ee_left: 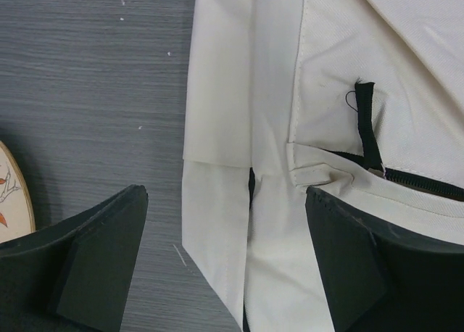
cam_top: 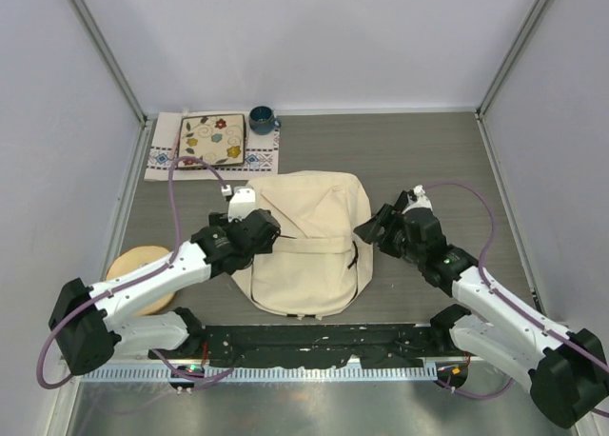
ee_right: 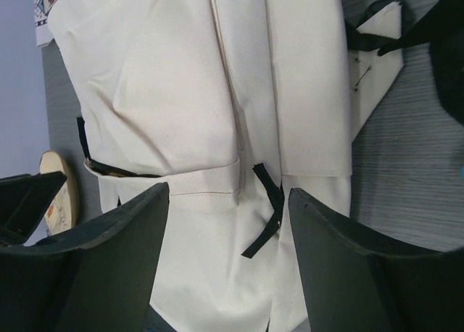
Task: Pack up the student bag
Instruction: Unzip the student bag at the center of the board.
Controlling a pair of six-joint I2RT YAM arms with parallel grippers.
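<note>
We judge the packing barely begun: the student bag (cam_top: 304,246) lies flat in the middle of the counter (cam_top: 428,160), its zip (ee_left: 424,183) apparently shut, with the patterned book (cam_top: 213,139) and mug (cam_top: 262,120) side by side at the far edge. Our left gripper (ee_left: 225,252) and right gripper (ee_right: 228,230) hang spread and empty over the bag's two sides

One student bag (cam_top: 304,255), one blue mug (cam_top: 262,120), one floral square (cam_top: 213,139), one cloth (cam_top: 164,152), one round disc (cam_top: 133,263).
</note>
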